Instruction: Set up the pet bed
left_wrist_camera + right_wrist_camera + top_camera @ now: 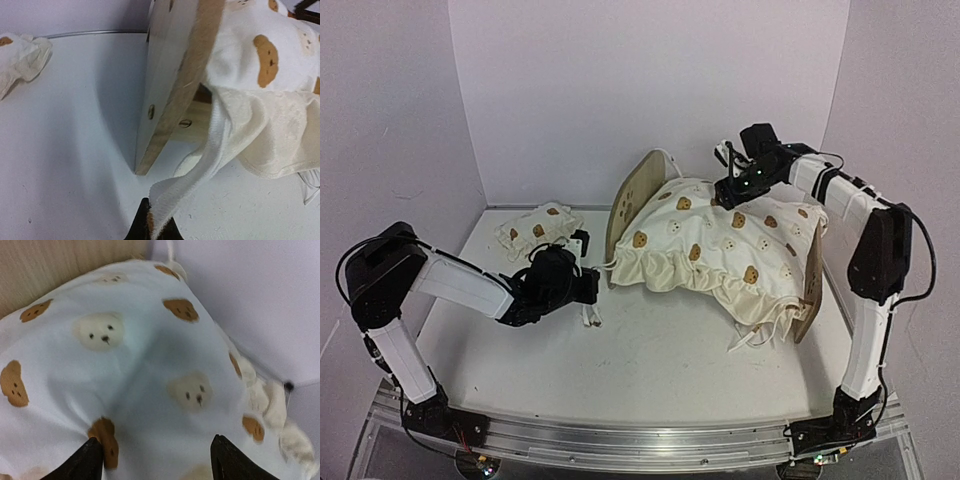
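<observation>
White surface [650, 370] boxed in by plain pale walls [570, 90]. The pet bed [632, 195] sits right of the middle, with the bear-print cushion [720, 250] lying in it and spilling over the front. Small pillow [538, 228] is over by the back-left wall. Left claw [152, 222] is pinched on a cushion tie [200, 165], right claw [156, 440] is spread apart with its fingers on the cushion

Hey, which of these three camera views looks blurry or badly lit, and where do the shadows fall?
Top external: sharp and evenly lit, with only soft shadows on the table. Left wrist: the pet bed throws a grey shadow leftward; the cushion tie and the dark left fingers blur nearest the lens. Right wrist: the cushion looks soft and bluish, and the right fingers are mere silhouettes.
</observation>
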Robot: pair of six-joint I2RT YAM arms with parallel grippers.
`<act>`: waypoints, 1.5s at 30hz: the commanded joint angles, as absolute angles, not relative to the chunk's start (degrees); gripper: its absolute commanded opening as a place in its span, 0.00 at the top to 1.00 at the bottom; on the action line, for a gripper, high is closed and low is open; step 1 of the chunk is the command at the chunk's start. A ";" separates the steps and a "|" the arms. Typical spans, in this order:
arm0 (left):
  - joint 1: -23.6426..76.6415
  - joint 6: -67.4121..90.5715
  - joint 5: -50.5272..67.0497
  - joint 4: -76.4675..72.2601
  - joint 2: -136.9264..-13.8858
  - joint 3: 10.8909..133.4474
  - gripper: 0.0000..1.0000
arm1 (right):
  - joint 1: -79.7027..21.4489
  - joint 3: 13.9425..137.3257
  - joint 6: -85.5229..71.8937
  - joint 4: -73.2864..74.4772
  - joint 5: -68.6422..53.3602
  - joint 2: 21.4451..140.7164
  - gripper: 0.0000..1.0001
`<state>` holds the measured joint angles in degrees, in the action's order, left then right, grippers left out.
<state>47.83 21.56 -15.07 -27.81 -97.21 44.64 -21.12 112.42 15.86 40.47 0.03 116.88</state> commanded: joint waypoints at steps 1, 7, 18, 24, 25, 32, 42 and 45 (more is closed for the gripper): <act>46.10 26.17 -14.34 -27.92 -97.82 46.60 1.00 | -24.97 101.98 -8.30 53.39 11.56 100.73 0.21; 45.83 24.09 -10.06 -27.89 -95.56 45.27 1.00 | -17.98 84.11 -17.67 53.09 5.46 82.87 0.12; 45.89 22.84 0.66 -27.82 -91.91 44.46 1.00 | -1.87 87.96 -28.54 31.13 -2.37 94.84 0.06; 45.88 23.27 3.62 -27.86 -91.52 45.01 1.00 | 1.51 92.26 -35.33 29.62 3.14 104.30 0.08; 45.88 23.35 3.56 -27.80 -91.39 44.81 1.00 | 1.70 91.45 -35.62 26.98 1.94 104.85 0.08; 45.88 24.53 4.25 -27.64 -90.85 43.58 1.00 | 2.42 102.89 -31.01 15.56 -9.87 119.68 0.59; 45.88 27.93 6.18 -27.32 -90.86 42.37 1.00 | 3.52 120.20 -17.64 21.82 -12.18 126.42 0.50; 45.68 27.82 5.72 -26.38 -90.28 43.04 1.00 | 3.24 121.00 -13.37 31.04 -4.84 121.78 0.38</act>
<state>45.80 27.16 5.52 -25.89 -93.45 42.37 3.25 117.69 -20.99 23.53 -10.87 129.32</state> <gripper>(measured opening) 0.023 0.566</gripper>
